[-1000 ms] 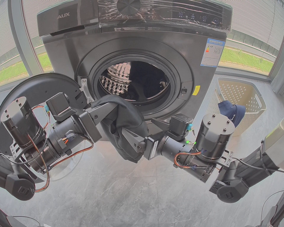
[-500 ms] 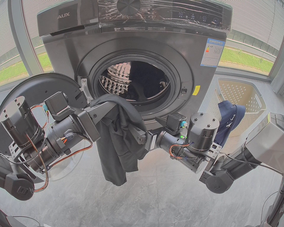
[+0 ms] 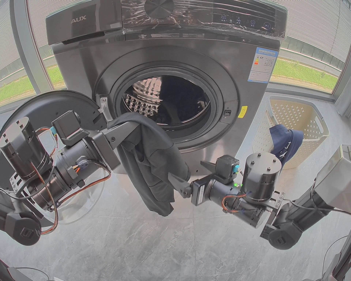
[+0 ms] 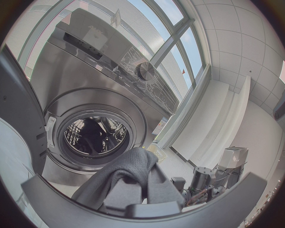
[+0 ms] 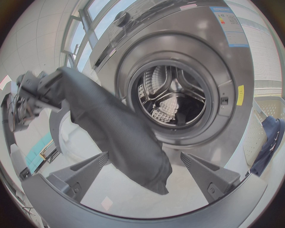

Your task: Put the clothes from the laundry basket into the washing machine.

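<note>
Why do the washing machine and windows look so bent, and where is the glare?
Head view: wide lens bows the window frames; daylight glints on the washing machine, its wrapped control panel and drum. Left wrist view: round fisheye, black corners, dark garment looming. Right wrist view: same fisheye; drum shines.

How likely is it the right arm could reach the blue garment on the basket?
Probably yes: the right gripper has open jaws clamping nothing, and the blue garment hangs over the basket rim on that arm's side.
</note>
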